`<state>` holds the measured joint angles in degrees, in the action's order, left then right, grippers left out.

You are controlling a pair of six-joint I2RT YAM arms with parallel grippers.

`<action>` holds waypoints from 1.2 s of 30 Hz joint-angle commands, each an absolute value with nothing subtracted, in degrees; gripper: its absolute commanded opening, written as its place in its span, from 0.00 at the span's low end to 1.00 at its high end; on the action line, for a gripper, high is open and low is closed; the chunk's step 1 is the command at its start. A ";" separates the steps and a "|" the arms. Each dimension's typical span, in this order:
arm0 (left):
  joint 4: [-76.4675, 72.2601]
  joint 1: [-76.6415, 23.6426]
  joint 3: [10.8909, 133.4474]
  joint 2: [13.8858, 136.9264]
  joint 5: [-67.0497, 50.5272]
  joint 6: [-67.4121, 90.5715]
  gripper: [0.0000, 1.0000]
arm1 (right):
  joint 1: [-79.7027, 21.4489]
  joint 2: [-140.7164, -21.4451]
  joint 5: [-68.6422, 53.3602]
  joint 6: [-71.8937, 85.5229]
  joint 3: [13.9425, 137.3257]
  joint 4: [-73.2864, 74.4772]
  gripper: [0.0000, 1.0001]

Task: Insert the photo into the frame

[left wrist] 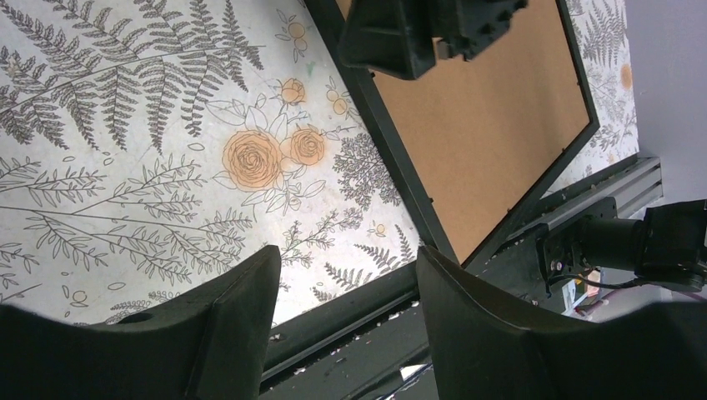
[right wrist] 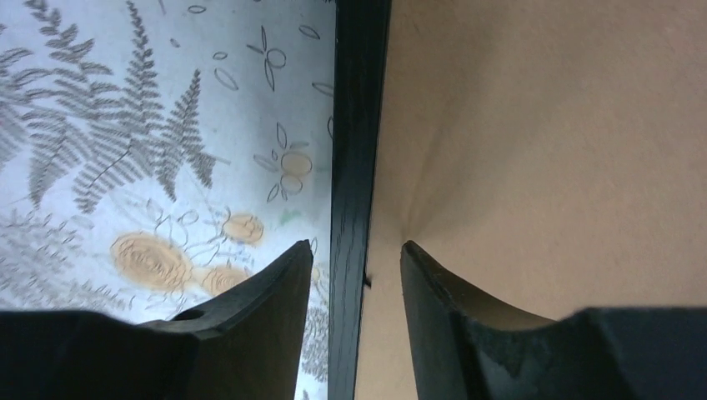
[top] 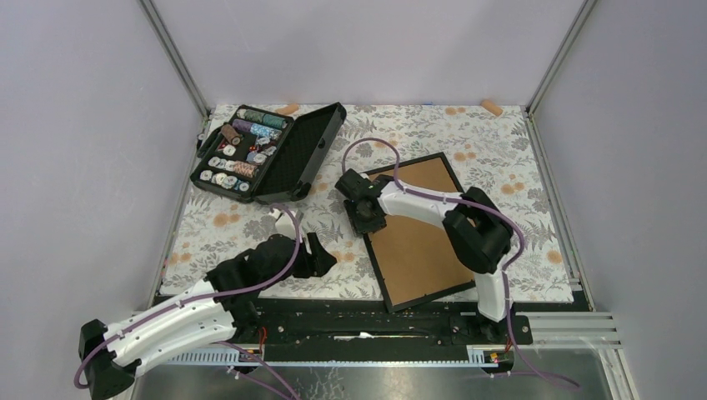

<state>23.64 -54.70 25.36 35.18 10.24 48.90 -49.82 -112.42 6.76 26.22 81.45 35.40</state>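
**Step in hand (judged):** the frame (top: 417, 242) is to be taken by its edge so that its back can be opened for the photo. The frame lies back-up on the surface (top: 517, 167), directly beneath the right tool (right wrist: 357, 250), with the brown backing board (left wrist: 483, 142) uppermost. The photo is not seen in any view, so its place cannot be stated.

**Execution advised:**
- The black rail (right wrist: 354, 150) should be kept centred between the jaws before any closure is made.
- The closure should bear on the rail alone, and the board should not be pushed inward.
- Any lift should be kept low, so that the frame is not swung against the left tool (left wrist: 348, 254) just beside it.

**Right tool:** the jaws are parted moderately, a little wider than the rail that runs between them.
- One of the fingers (right wrist: 250, 300) hangs over the patterned surface outside the rail, and the other is over the board inside it.
- Nothing is gripped.
- A soft shadow is noted on the board just ahead of the inner finger. Whether the tip presses there cannot be settled, since the contact is hidden by the finger itself.

**Left tool:** the jaws are spread wide and nothing is held. The tool is poised above the surface, with the frame's near corner just to its right.

**Other items:** a case of poker chips (top: 267, 150) stands open well beyond the left tool and is not concerned in this step.
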 commanded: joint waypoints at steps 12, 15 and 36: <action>25.04 -53.23 36.69 42.99 14.58 41.45 0.66 | -51.94 -118.89 11.92 9.49 80.29 35.02 0.06; 26.03 -51.38 39.33 44.73 16.18 39.19 0.66 | -51.91 -116.45 13.14 4.83 77.52 32.51 0.01; 24.58 -46.86 41.72 45.55 20.73 37.33 0.66 | -40.62 -100.42 10.93 37.92 77.98 48.75 0.83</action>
